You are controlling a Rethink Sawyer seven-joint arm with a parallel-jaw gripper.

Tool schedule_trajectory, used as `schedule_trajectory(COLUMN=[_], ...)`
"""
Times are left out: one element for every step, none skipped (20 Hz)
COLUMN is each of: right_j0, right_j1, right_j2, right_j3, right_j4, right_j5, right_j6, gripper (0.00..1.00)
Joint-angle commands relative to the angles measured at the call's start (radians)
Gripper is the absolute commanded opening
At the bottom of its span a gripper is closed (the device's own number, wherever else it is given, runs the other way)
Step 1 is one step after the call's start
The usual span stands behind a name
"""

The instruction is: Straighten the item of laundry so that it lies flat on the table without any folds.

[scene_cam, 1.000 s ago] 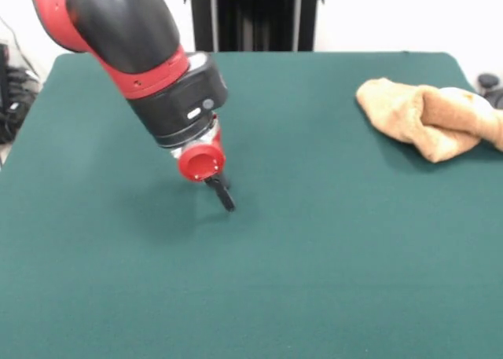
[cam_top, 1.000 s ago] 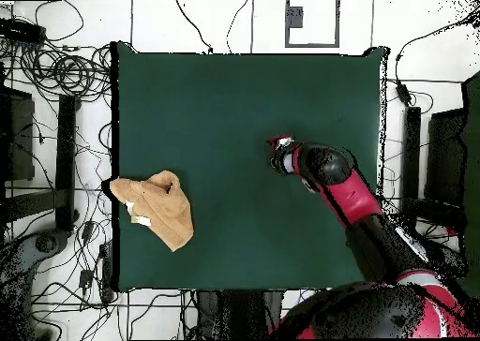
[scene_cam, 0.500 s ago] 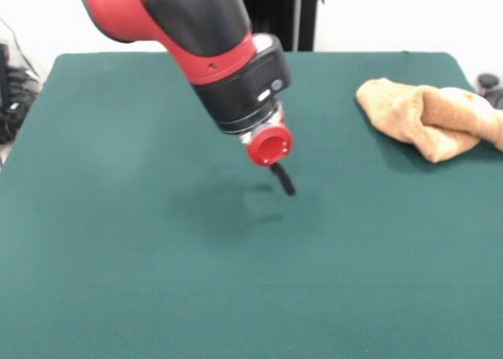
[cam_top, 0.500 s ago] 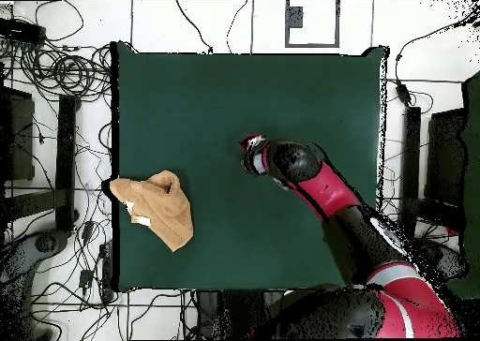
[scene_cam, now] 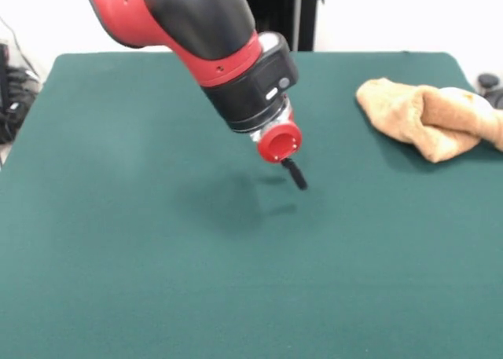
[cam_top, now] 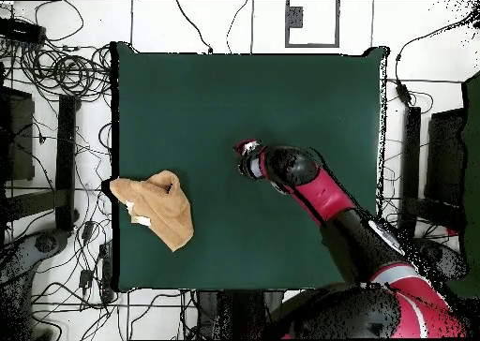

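The item of laundry (scene_cam: 431, 117), a tan-orange towel, lies crumpled and folded over at the right edge of the table (scene_cam: 126, 280) in the front view. In the overhead view the towel (cam_top: 157, 209) sits at the table's (cam_top: 234, 94) left edge, partly hanging over it. My gripper (scene_cam: 296, 175) hovers above the middle of the table, well apart from the towel, its black tip pointing down and to the right. In the overhead view the gripper (cam_top: 247, 153) is near the centre, with the arm trailing to the lower right.
Cables and black stands (cam_top: 56, 84) lie on the floor around the table. A dark object (scene_cam: 489, 82) sits just past the far right corner.
The arm has swung from the left part of the table toward the middle, closer to the towel. The towel has not moved.
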State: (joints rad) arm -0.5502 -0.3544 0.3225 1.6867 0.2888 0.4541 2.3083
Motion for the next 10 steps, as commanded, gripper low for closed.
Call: schedule_trajectory(right_j0=[0.011, 0.020, 0.024, 0.025, 0.025, 0.017, 0.012, -0.001, -0.009, -0.026], right_j1=[0.045, 0.026, 0.017, -0.001, -0.007, -0.010, -0.012, -0.005, -0.004, 0.005], right_j2=[0.124, 0.118, 0.115, 0.122, 0.125, 0.139, 0.146, 0.162, 0.173, 0.199], right_j3=[0.110, 0.119, 0.124, 0.146, 0.155, 0.174, 0.183, 0.198, 0.208, 0.229], right_j4=[0.066, 0.056, 0.054, 0.056, 0.057, 0.061, 0.063, 0.069, 0.072, 0.081], right_j5=[0.069, 0.066, 0.066, 0.059, 0.056, 0.044, 0.041, 0.031, 0.025, 0.011], right_j6=[0.106, 0.108, 0.112, 0.119, 0.121, 0.122, 0.120, 0.118, 0.116, 0.115], gripper=[1.00, 1.00, 1.00, 1.00, 1.00, 1.00, 1.00, 1.00, 1.00, 1.00])
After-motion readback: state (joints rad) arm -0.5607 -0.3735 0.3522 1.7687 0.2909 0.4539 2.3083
